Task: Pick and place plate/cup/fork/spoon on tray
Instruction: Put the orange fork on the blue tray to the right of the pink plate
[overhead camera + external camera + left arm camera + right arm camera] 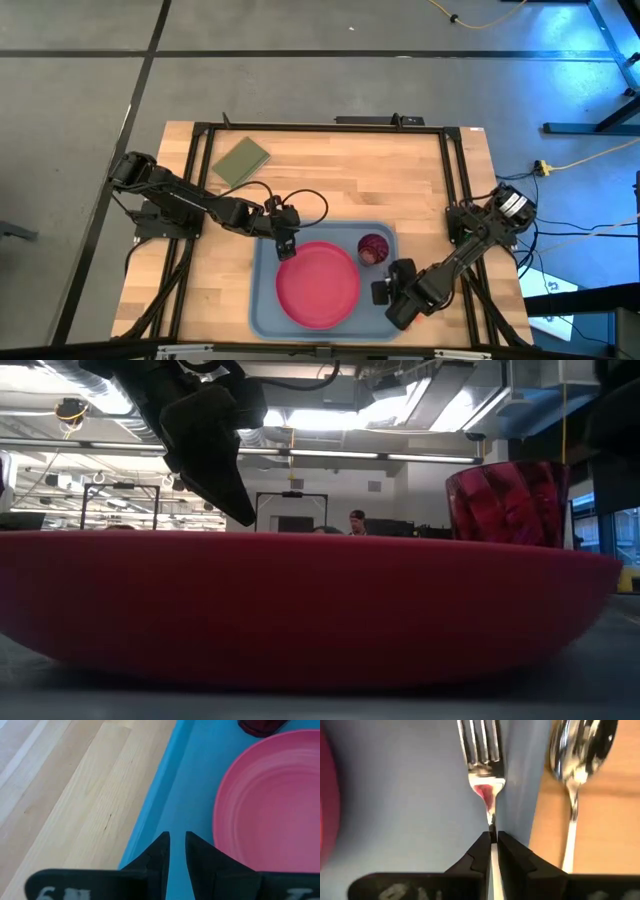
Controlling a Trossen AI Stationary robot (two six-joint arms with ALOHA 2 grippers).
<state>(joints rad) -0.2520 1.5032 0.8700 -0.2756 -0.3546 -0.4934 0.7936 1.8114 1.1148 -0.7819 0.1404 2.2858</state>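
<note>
The light-blue tray (265,300) lies at the table's near middle. The pink plate (317,283) rests flat on it, and the dark red cup (373,249) stands upright on the tray to the plate's far right. My right gripper (385,290) is at the tray's right part, shut on the fork (481,750). The spoon (577,755) lies on the wood just outside the tray's rim; only the right wrist view shows it. My left gripper (177,845) is slightly open and empty over the tray's far-left part, beside the plate's rim (220,820). My right gripper pinches the fork's thin metal neck (491,822), just behind the tined head, between its two fingers. The fingers lie along the fork, and the tines point away from them over the tray floor. Part of the handle shows between the fingers. Whether the fork touches the tray cannot be told.
An olive-green pad (241,161) lies on the wood at the far left. Black frame rails (200,170) run along the table's left, far and right sides. Bare wood lies between the tray and the far rail. A person (356,520) shows far off in the room.
</note>
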